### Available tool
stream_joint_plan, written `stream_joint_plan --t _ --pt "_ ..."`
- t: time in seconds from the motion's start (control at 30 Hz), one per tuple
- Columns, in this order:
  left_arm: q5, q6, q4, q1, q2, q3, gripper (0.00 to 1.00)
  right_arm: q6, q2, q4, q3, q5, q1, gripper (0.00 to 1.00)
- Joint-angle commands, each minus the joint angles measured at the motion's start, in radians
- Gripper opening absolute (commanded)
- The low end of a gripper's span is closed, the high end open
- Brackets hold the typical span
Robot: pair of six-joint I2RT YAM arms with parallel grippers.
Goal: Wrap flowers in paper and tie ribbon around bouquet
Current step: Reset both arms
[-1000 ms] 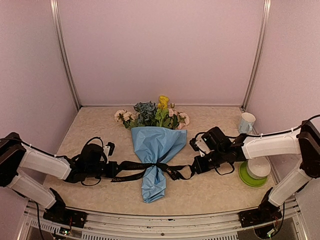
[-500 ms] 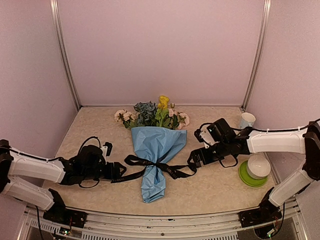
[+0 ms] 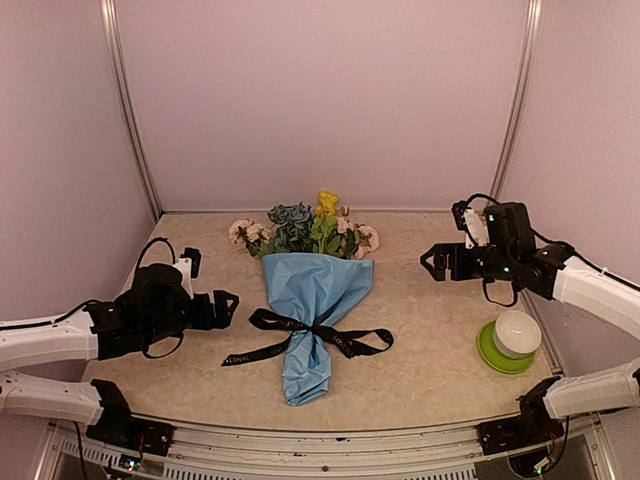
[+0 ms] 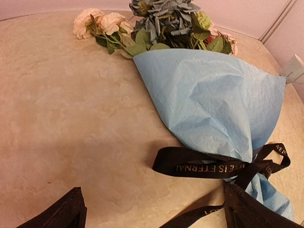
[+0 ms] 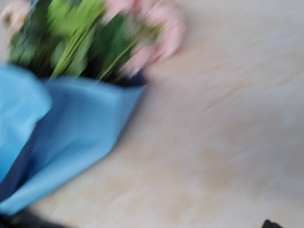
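Flat on beige table [image 3: 440,350], bouquet [image 3: 312,300]: light blue paper [image 4: 213,104] cone, flowers [image 3: 300,228] at far end. Left gripper [image 3: 226,308] and right gripper [image 3: 430,262] spread wide, empty, either side. Black ribbon [image 4: 199,166] knotted around narrow waist, pale lettering reading "IS ETERNAL".

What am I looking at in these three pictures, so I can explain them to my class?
These are two robot arms bolted at the near edge of a table. The wide picture comes from a fixed camera above and behind them; the other two come from cameras on each wrist, and the right one is blurred. On the table lies a bouquet: flowers in a cone of light blue paper, with a black ribbon tied around its narrow part. To the right a white bowl stands on a green plate. The left hand and the right hand are both open, off to either side, holding nothing.
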Motion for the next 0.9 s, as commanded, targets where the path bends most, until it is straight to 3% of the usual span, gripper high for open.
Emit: stream_joint_plan --t 0.0,0.17,0.33,0.57,0.87 --pt "-0.07 0.094 -0.026 0.092 0.05 0.072 0.99 -0.065 -0.073 0.085 -0.067 0.044 -0.132 1.0" --pt "-0.115 0.132 0.061 0.241 0.147 0.107 0.99 -0.103 -0.158 0.221 -0.153 0.004 -0.265 1.0" --pt "-0.276 0.195 0.155 0.301 0.188 0.107 0.99 -0.044 -0.237 0.454 -0.343 0.193 -0.272 1.0" --pt "-0.363 0.281 0.377 0.347 0.145 -0.02 0.99 -0.077 -0.255 0.573 -0.463 0.322 -0.273 1.0" --pt "-0.38 0.342 0.459 0.37 0.114 -0.068 0.99 -0.096 -0.246 0.644 -0.515 0.323 -0.274 1.0"
